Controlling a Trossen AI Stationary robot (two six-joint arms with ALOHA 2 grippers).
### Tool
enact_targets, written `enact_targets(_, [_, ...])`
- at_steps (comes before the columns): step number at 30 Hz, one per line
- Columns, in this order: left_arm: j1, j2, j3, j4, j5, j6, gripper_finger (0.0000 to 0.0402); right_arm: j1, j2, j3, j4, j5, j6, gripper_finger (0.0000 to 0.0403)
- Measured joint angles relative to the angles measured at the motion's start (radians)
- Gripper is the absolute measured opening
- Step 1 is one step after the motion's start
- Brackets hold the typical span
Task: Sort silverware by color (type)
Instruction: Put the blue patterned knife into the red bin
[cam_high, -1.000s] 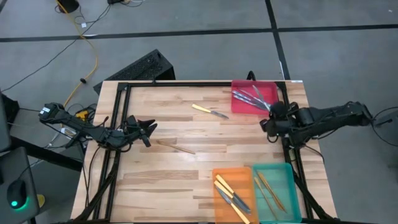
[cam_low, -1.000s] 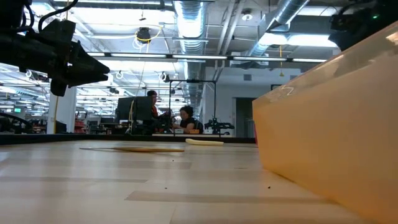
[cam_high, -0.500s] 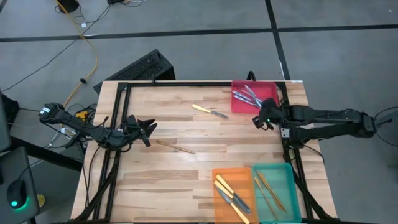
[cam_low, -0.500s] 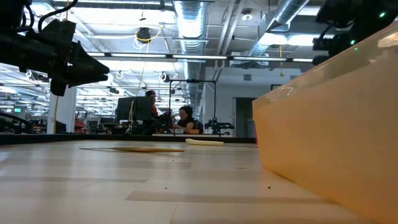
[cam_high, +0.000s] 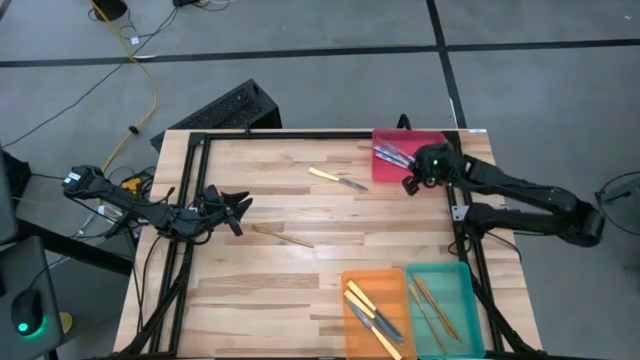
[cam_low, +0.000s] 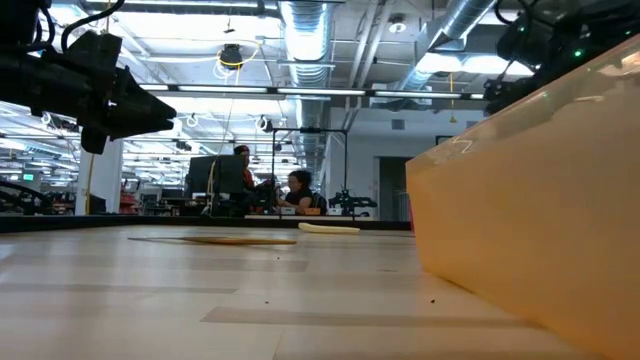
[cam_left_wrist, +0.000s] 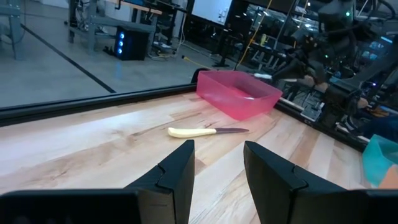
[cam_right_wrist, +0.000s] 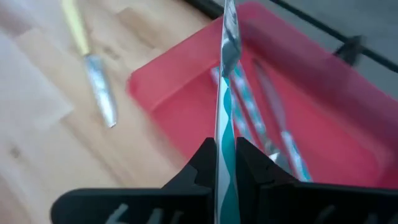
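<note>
My right gripper (cam_high: 409, 185) hovers at the near side of the red tray (cam_high: 432, 143), shut on a utensil with a light-blue striped handle (cam_right_wrist: 226, 93). Several more blue-handled utensils (cam_high: 397, 154) lie in that tray. A yellow-handled knife (cam_high: 338, 180) lies flat on the table left of the tray, and a tan wooden utensil (cam_high: 283, 237) lies nearer the middle. My left gripper (cam_high: 237, 207) waits open above the table's left side, pointing right; past its fingers the left wrist view shows the yellow knife (cam_left_wrist: 205, 131) and the red tray (cam_left_wrist: 239, 93). My right gripper pinches the light-blue utensil by its striped handle (cam_right_wrist: 225, 146) between the two fingers, which lie along it. The silver end (cam_right_wrist: 228, 37) sticks out ahead of the fingertips over the red tray. The utensil is lifted clear of table and tray.
An orange tray (cam_high: 349, 282) with yellow-handled utensils and a teal tray (cam_high: 464, 290) with wooden ones sit at the near edge, right of centre. The orange tray's wall (cam_low: 540, 200) fills the low view's right. A black frame (cam_high: 190, 190) runs along the table's edges. People sit in the room beyond.
My right gripper has moved toward the table's left and slightly toward the far edge, along the red tray's near side, with the arm swinging round behind it. My left arm has kept still.
</note>
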Motion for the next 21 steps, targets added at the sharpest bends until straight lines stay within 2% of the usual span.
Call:
enact_targets(7, [0.0,0.0,0.0,-0.034,0.002,-0.01,0.0122,-0.137,-0.064,0.0,-0.05,-0.072,-0.023,0.0038])
enact_targets(13, [0.0,0.0,0.0,-0.046,0.001,-0.019,0.0122,-0.19,-0.067,0.0,-0.087,-0.162,-0.059,0.0038])
enact_targets(21, [0.0,0.0,0.0,-0.046,0.001,-0.032,0.0122,-0.259,0.032,0.002,-0.084,-0.207,-0.077,0.0038])
